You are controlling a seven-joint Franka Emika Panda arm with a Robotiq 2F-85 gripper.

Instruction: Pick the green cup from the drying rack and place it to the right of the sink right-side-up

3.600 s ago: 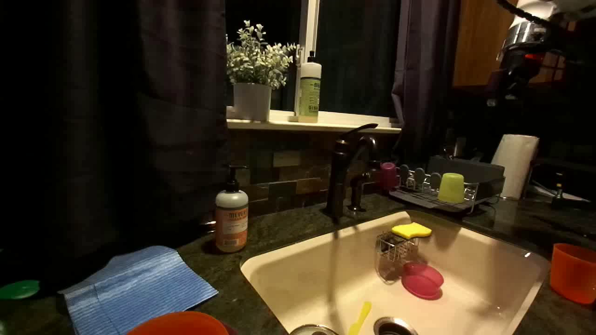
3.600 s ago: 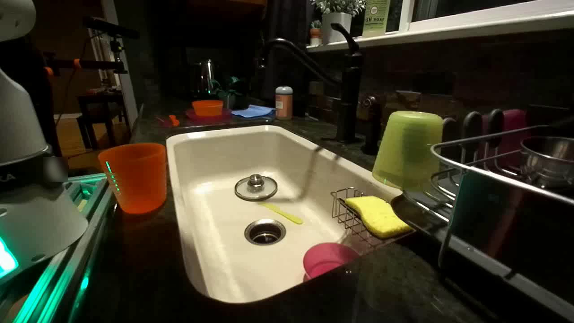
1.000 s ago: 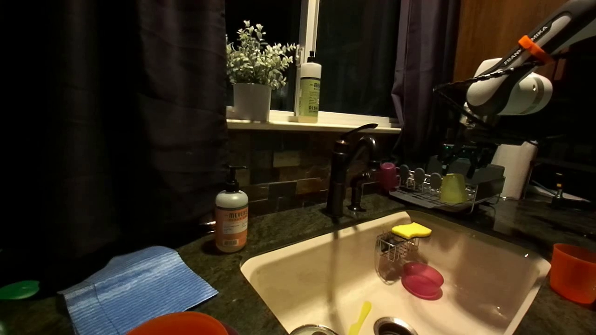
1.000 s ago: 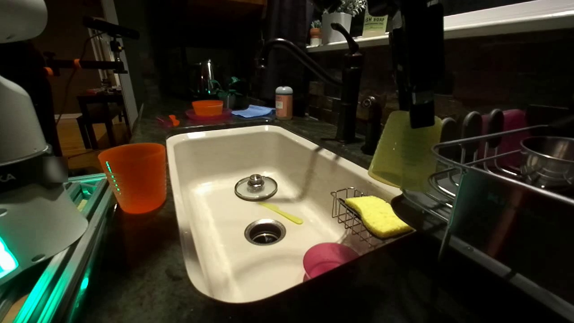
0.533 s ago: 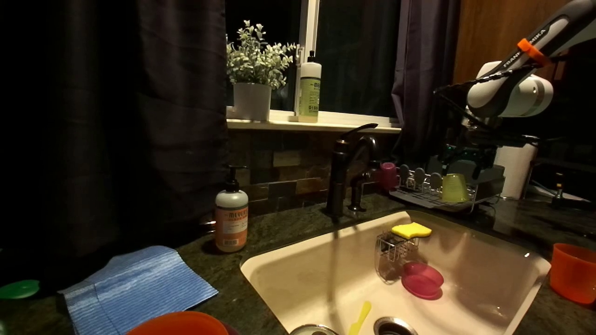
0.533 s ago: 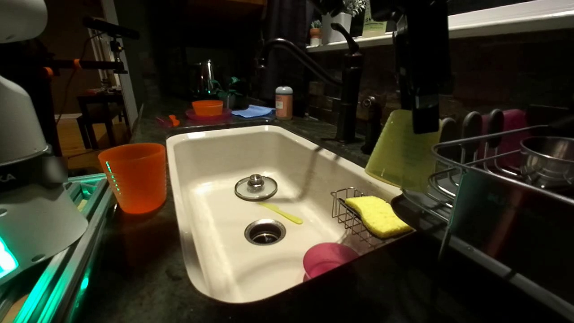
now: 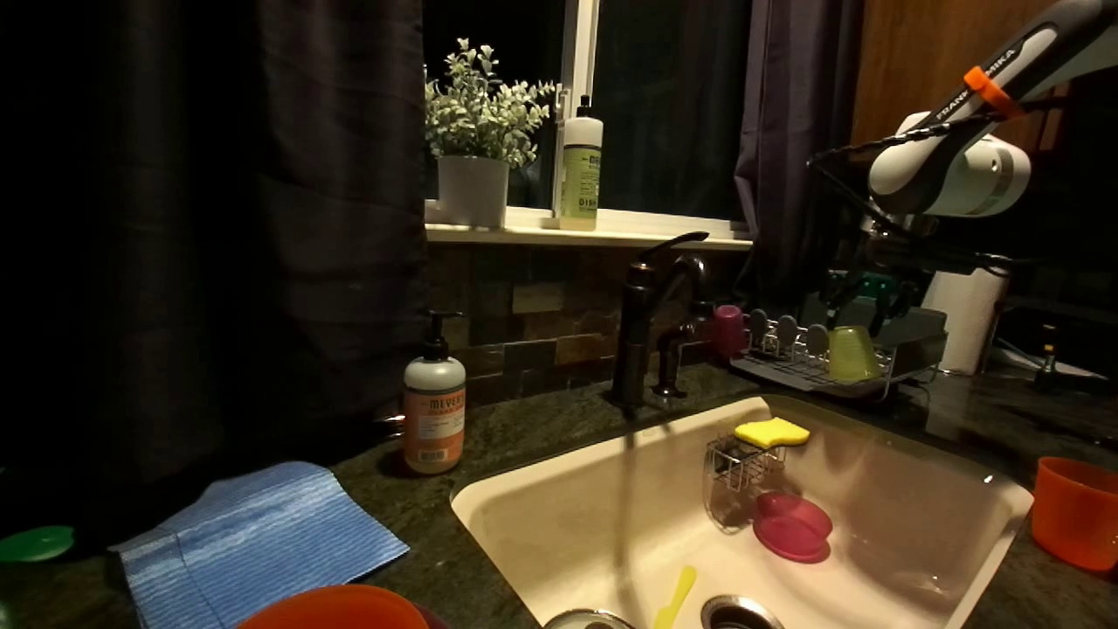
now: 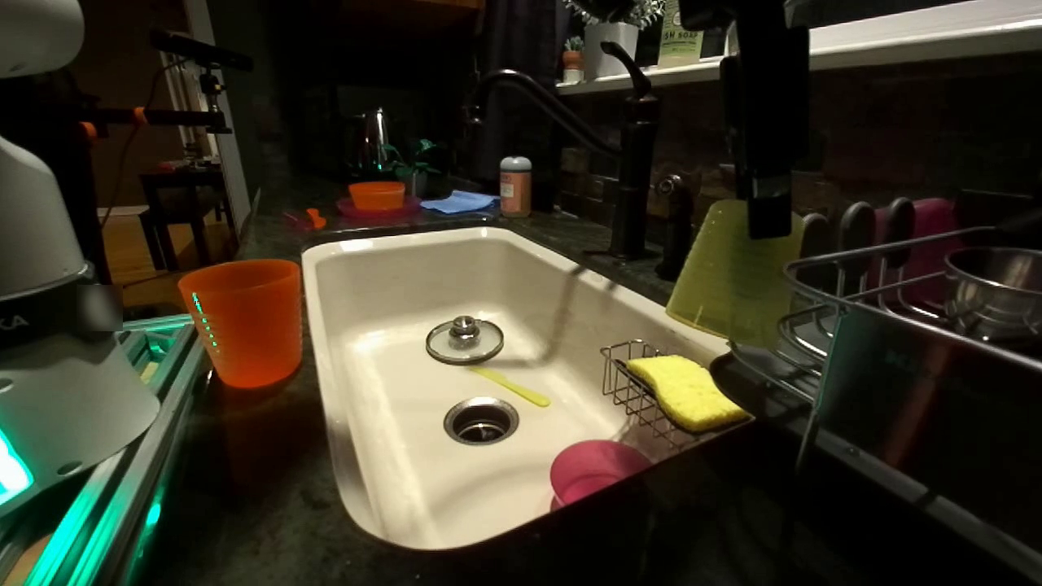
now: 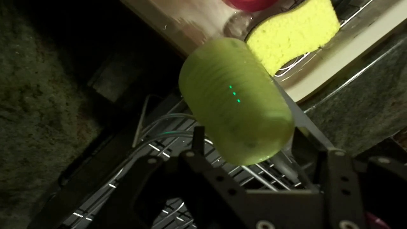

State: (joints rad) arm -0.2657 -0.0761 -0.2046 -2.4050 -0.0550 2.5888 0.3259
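Nearest in the wrist view, the black two-fingered gripper [image 9: 249, 133] has its jaws parted by about a cup's width, a fingertip either side of the closed end of the light yellow-green translucent plastic cup [image 9: 237, 98]; whether they press on it I cannot tell. In an exterior view the cup leans, mouth down, toward the near right of the low drying rack [image 7: 769, 376], thin bright wire over a grey tray. The grasp seems the step in hand; next should come a firm squeeze, a lift clear of the wires and a half-turn, so it lands mouth-up to the right of the large cream-white rectangular sink [image 8: 391, 423]. The cup's wall is ribbed and tapering, the sink glossy and round-cornered, the yellow sponge [image 8: 688, 391] pitted and wavy; far beyond lies a limp blue cloth [image 8: 460, 202].
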